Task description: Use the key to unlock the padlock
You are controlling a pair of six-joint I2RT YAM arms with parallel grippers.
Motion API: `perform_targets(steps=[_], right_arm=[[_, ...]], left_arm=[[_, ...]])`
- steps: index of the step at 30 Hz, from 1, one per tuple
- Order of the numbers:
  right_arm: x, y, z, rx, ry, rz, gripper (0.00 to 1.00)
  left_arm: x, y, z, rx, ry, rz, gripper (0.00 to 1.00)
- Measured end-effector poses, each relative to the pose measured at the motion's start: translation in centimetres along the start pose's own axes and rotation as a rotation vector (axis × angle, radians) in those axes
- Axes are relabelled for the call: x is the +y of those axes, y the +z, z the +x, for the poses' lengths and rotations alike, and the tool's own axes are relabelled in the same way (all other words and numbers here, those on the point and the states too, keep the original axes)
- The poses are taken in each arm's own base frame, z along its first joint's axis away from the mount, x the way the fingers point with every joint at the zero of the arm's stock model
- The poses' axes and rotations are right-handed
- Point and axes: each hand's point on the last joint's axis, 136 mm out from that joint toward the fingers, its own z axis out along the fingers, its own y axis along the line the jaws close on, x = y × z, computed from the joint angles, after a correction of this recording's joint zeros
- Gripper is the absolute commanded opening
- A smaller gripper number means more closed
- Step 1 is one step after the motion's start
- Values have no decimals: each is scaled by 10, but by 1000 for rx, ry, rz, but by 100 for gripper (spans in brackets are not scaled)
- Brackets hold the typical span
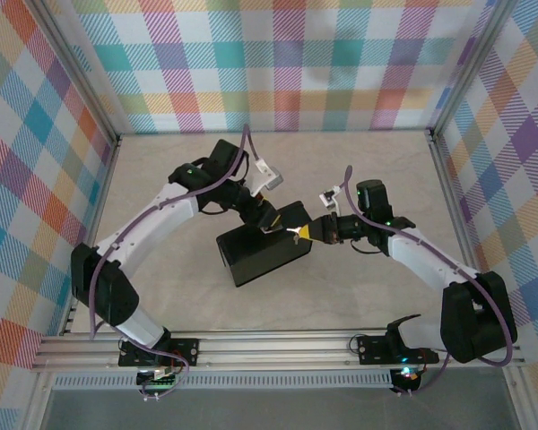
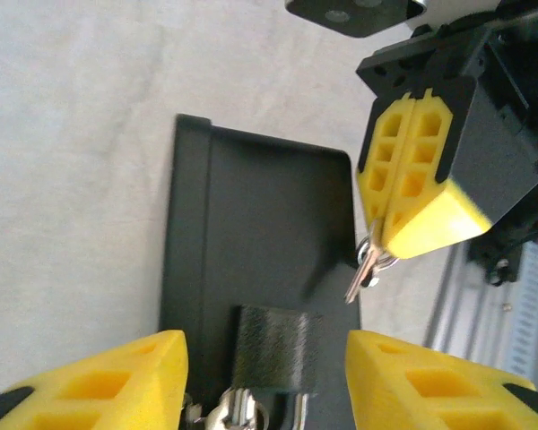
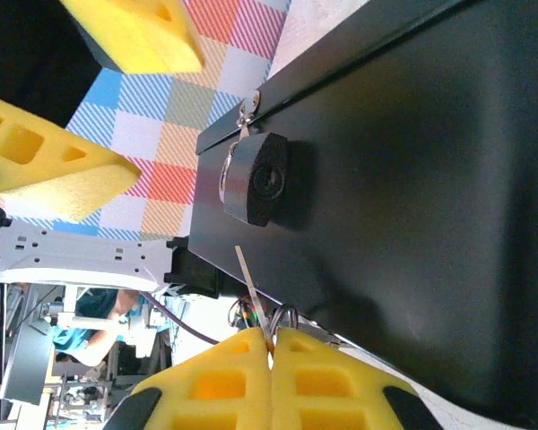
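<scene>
The jaws of the right gripper (image 3: 271,345) are pressed together on the head of the key (image 3: 249,287), and the thin blade sticks out from between the pads. The jaws of the left gripper (image 2: 266,349) are held wide, one on each side of the padlock (image 3: 255,179), and nothing is gripped by them. The padlock hangs at the edge of the black box (image 3: 412,179), with its keyhole turned toward the key. The blade tip is near the keyhole but apart from it, and it is tilted a little against the slot. The box lies near the middle of the table (image 1: 359,170), well away from every edge.

Several faults can be expected from here. As the padlock is not clamped, it can be pushed aside or turned on its loop when the key is pressed to it, and the slot would be missed. As the key is held only by its head, it can be swung between the soft pads by a small side force, or dropped onto the box. If the tilt is not corrected before the push, the tip may be jammed at the rim of the keyhole. The two pairs of fingers are close together, so a touch between them is possible, and the box may be shifted by it
</scene>
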Motion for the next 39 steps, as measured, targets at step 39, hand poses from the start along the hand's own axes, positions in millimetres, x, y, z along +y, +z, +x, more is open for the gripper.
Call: perform_targets(steps=[39], right_arm=[[14,-14,-18,25,107,147,0]], left_arm=[[-1,36,21,188,356,-59,59]])
